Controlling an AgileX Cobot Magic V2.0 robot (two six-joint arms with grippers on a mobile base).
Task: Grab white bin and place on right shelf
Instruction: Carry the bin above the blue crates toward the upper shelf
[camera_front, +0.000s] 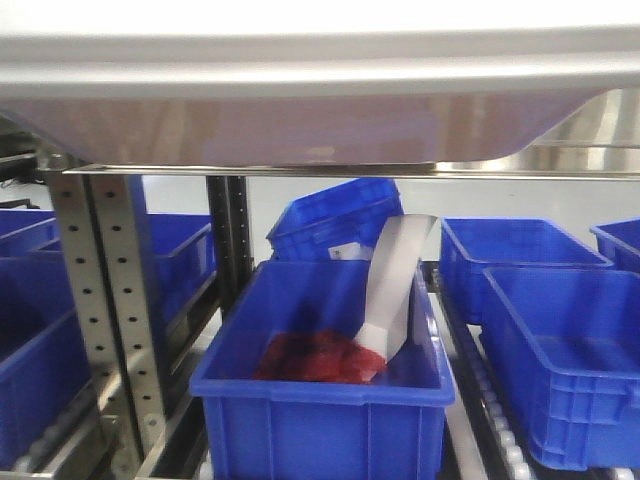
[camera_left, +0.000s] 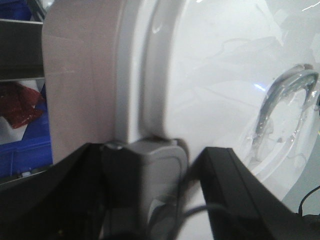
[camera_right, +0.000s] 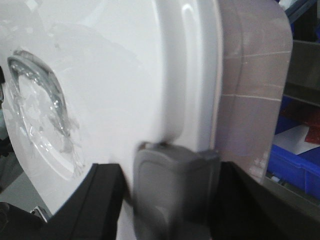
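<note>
The white bin (camera_front: 300, 110) fills my front view's top, ends cut off; I cannot tell whether it touches the right shelf (camera_front: 590, 160) below it. Left pincer (camera_left: 150, 195) and right pincer (camera_right: 170, 200) each clamp its rim, astride grey clasps (camera_left: 157, 162). Blue crates (camera_front: 320, 410) crowd beneath.

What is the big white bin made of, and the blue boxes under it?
The white bin looks like plastic: smooth pinkish body, rounded corners, glossy lid that catches light. The blue boxes look like hard moulded plastic too, with thick rims and a duller shine.
</note>
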